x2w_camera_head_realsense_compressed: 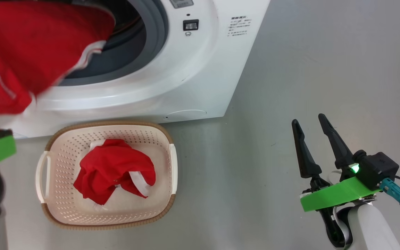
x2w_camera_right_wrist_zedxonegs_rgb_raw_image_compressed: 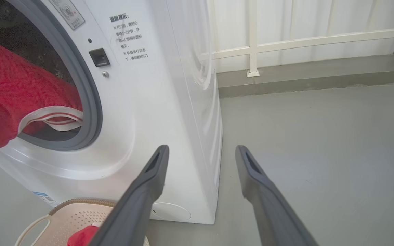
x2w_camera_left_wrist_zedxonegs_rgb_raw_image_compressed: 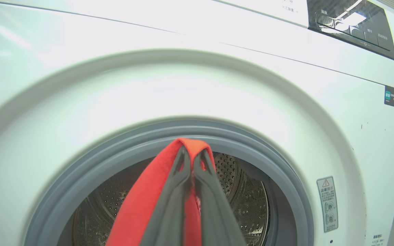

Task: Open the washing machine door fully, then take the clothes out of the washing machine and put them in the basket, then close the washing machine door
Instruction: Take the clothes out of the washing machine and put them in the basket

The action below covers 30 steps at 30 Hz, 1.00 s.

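The white washing machine stands with its grey-ringed opening uncovered; the washing machine door is out of view. My left gripper is shut on a fold of red clothes just in front of the steel drum. In the head view that garment hangs large from the opening at upper left, white trim showing. A second red garment lies crumpled in the cream basket on the floor in front of the machine. My right gripper is open and empty, off to the right over bare floor.
Grey floor stretches to the right of the machine. The right wrist view shows a white railing and a low kerb behind the machine's side. The basket sits close under the machine's front.
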Motion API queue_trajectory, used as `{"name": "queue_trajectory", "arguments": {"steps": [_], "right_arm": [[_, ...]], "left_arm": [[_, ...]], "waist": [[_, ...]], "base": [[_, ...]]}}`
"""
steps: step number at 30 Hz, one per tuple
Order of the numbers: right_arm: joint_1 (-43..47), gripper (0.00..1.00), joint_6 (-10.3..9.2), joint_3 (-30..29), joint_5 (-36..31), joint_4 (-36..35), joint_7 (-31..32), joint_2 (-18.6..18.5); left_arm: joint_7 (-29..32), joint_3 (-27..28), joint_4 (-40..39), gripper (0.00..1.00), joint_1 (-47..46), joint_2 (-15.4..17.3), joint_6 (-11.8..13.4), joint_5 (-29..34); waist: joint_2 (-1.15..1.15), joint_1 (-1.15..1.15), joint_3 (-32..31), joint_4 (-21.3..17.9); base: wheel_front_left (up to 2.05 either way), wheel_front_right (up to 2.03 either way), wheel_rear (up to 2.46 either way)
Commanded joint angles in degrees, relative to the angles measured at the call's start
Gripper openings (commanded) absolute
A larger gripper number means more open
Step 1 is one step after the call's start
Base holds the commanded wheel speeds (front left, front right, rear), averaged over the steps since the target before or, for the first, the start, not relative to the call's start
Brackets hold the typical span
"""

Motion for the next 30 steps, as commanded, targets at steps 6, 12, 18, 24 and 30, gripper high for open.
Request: {"name": "queue_trajectory", "arguments": {"steps": [6, 12, 18, 24, 30], "right_arm": [[1.11, 1.00, 0.09, 1.31, -0.53, -1.26, -0.27, 0.19], [0.83, 1.00, 0.09, 1.55, -0.42, -1.34, -0.27, 0.19], [0.13, 1.00, 0.09, 1.80, -0.21, -1.48, -0.27, 0.19], [-0.74, 1.00, 0.09, 1.71, -0.29, -1.87, -0.27, 0.19], [-1.67, 1.00, 0.09, 2.24, 0.07, -2.27, -0.27, 0.19]], "left_arm": [[-0.20, 3.67, -10.06, 0.00, 5.59, 0.57, -0.15, 1.00], [-0.20, 1.72, -9.00, 0.00, 11.44, 0.28, -0.15, 1.35], [-0.20, 0.26, 1.62, 0.00, 16.23, 0.40, -0.15, -0.30], [-0.20, -3.80, 14.29, 0.00, 15.06, 1.75, -0.15, 0.33], [-0.20, -9.59, 26.95, 0.00, 10.88, 2.33, -0.15, 2.01]], "waist": [[0.00, 0.00, 0.04, 0.28], [0.00, 0.00, 0.75, 0.25], [0.00, 0.00, 2.02, -0.19], [0.00, 0.00, 3.88, -0.62], [0.00, 0.00, 5.87, -1.35]], "base": [[0.00, 0.00, 0.00], [0.00, 0.00, 0.00], [0.00, 0.00, 0.00], [0.00, 0.00, 0.00], [0.00, 0.00, 0.00]]}}
